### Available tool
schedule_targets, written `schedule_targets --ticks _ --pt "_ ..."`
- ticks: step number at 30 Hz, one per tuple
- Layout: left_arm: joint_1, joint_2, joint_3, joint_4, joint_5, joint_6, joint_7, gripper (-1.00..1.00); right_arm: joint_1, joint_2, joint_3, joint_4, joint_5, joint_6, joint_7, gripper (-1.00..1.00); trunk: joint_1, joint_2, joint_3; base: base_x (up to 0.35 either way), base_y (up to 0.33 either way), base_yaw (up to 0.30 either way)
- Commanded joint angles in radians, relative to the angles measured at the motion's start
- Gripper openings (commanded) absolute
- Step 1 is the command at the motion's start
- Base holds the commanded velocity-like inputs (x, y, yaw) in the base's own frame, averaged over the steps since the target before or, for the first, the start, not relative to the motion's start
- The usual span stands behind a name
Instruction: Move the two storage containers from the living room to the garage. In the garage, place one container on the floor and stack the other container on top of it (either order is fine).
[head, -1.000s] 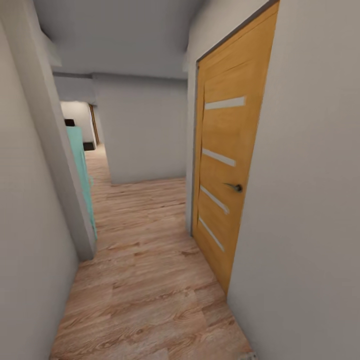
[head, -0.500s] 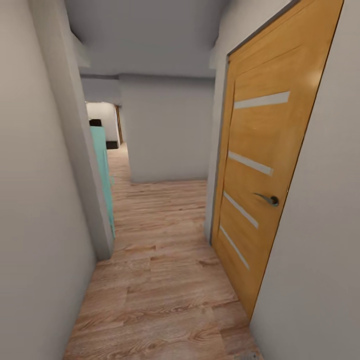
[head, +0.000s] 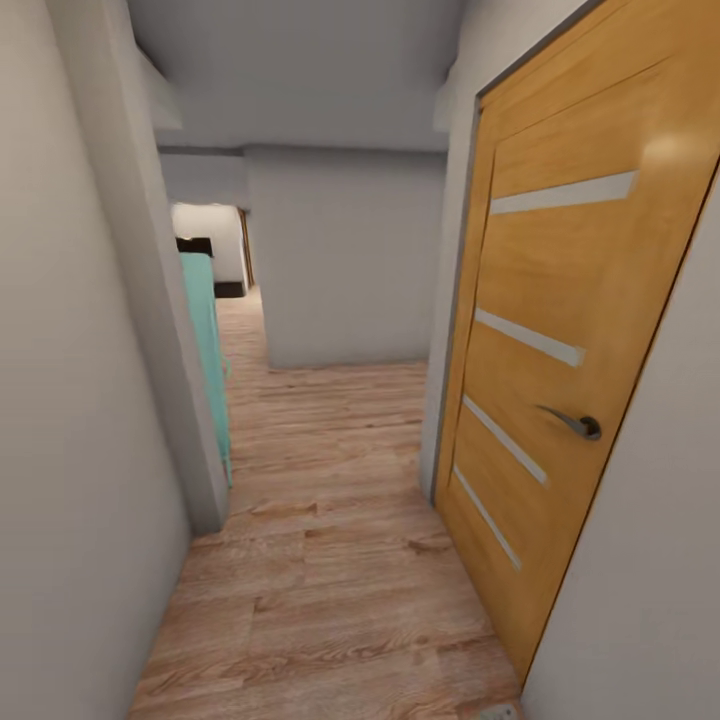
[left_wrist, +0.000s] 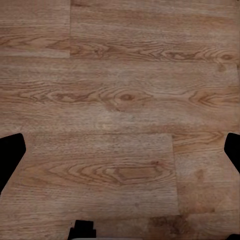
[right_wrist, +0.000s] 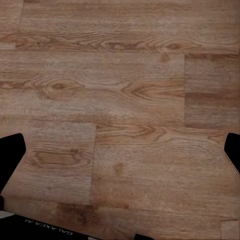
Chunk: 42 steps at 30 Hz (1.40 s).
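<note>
The left gripper (left_wrist: 120, 145) has its jaws spread wide apart, with nothing between them but the wood plank floor (left_wrist: 120, 90) below. The right gripper (right_wrist: 120, 147) is just as wide open, holding nothing, over the same planks. Ahead is a narrow hallway with a closed wooden door (head: 560, 340), its metal handle (head: 575, 422), and something teal (head: 205, 340) behind the grey wall corner (head: 160, 300). The orange-red bins are not to be seen here.

Left gripper (left_wrist: 120, 150) — I see its two dark fingertips (left_wrist: 11, 155) at opposite edges of my left wrist view, spread wide, nothing between them. Right gripper (right_wrist: 120, 155) — same pose: fingertips (right_wrist: 11, 157) far apart, empty, pointing down at wood planks.
</note>
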<state>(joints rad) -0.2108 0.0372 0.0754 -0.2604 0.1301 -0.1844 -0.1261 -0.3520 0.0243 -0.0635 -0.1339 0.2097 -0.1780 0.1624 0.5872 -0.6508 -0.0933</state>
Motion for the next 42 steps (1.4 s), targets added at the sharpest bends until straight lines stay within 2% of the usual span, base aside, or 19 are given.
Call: schedule_targets --ticks 1,42 --pt "-0.001 0.0 0.007 0.001 0.008 -0.001 -0.01 1.0 -0.001 0.0 -0.007 0.0 0.008 -0.003 0.003 1.0 0.001 -0.001 -0.002 0.325 0.0 0.0" --pt "-0.001 0.0 0.007 0.001 0.008 0.0 -0.01 1.0 -0.001 -0.001 -0.007 0.0 0.009 -0.002 0.005 1.0 0.001 -0.001 -0.002 0.325 -0.024 0.003"
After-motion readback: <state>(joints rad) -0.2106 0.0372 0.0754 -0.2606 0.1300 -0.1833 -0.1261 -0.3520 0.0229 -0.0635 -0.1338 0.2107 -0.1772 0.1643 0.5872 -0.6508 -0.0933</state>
